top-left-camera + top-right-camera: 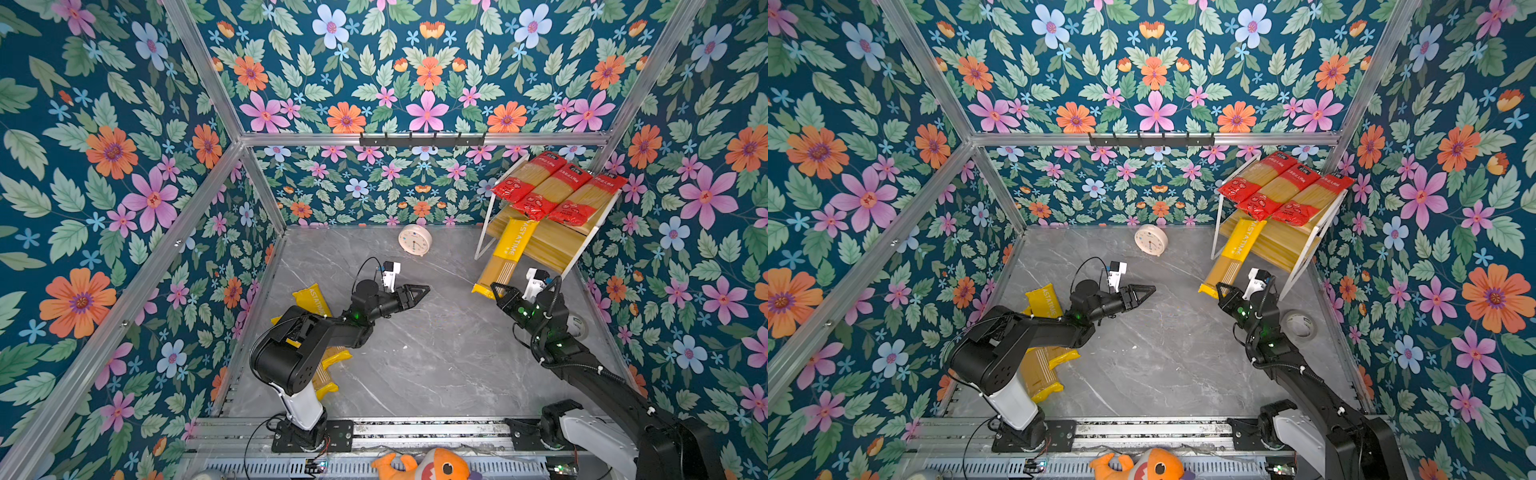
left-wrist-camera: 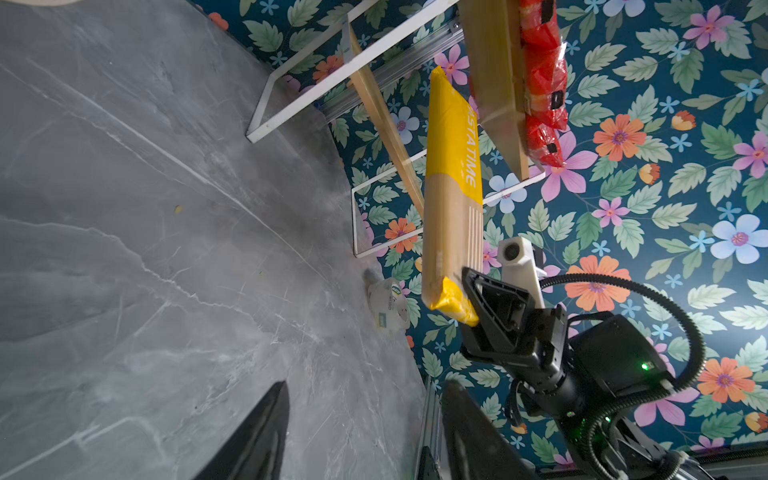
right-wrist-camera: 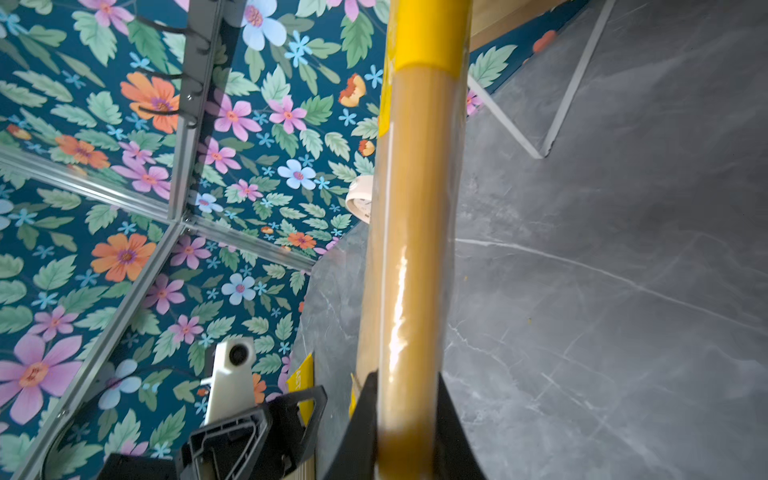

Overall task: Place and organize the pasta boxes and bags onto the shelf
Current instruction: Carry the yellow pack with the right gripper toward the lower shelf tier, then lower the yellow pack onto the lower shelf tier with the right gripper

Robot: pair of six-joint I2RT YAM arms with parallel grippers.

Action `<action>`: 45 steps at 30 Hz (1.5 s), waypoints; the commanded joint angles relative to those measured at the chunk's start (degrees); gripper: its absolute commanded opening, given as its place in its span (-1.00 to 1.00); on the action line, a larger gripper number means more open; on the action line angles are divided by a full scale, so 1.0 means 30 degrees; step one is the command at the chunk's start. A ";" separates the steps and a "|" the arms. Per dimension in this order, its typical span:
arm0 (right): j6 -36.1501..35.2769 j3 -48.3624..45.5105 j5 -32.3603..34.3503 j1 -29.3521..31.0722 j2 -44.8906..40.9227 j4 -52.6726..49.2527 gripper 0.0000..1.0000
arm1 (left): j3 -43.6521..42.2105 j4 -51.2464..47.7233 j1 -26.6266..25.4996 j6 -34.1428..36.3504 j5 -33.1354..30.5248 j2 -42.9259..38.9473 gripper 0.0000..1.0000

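My right tool (image 1: 498, 291) grips the yellow packet (image 1: 505, 257) at its near end; its long axis points into the shelf (image 1: 540, 245), between both boards. My left tool (image 1: 419, 291) stands wide, empty.

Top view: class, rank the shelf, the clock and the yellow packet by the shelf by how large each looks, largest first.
1. shelf
2. yellow packet
3. clock
No two look alike in size; the differences are plain.

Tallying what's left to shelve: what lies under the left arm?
Yellow PASTATIME packets on the table, apparently two; the arm hides their middles, so I cannot be sure.
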 commanded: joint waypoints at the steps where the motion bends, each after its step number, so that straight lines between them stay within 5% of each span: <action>1: -0.0724 0.1148 0.0121 -0.0968 0.1065 0.2645 -1.00 | -0.0106 0.0064 -0.0003 0.0585 -0.0312 -0.0172 0.22; 17: 0.0778 0.7392 0.0343 -0.3151 1.1641 0.9563 -1.00 | -0.0898 -0.2387 0.0001 0.2543 -0.0712 -0.1338 0.21; 20: 0.1777 0.7753 0.0429 -0.3406 1.2893 0.9670 -0.84 | -0.0900 -0.2661 0.0001 0.2733 -0.0753 -0.1375 0.21; 27: 0.3253 0.7569 -0.0427 -0.3722 1.2944 0.8426 -0.19 | -0.0681 -0.2834 0.0001 0.2904 -0.0728 -0.1229 0.21; 37: 0.4452 0.4195 -0.0359 -0.3548 1.0278 0.8021 -0.02 | -0.0373 -0.2643 -0.0027 0.2837 -0.0552 -0.0923 0.21; 45: 0.4166 0.4589 -0.0621 -0.3561 1.1390 0.9201 -0.09 | -0.0197 -0.2603 -0.0116 0.2736 -0.0448 -0.0641 0.21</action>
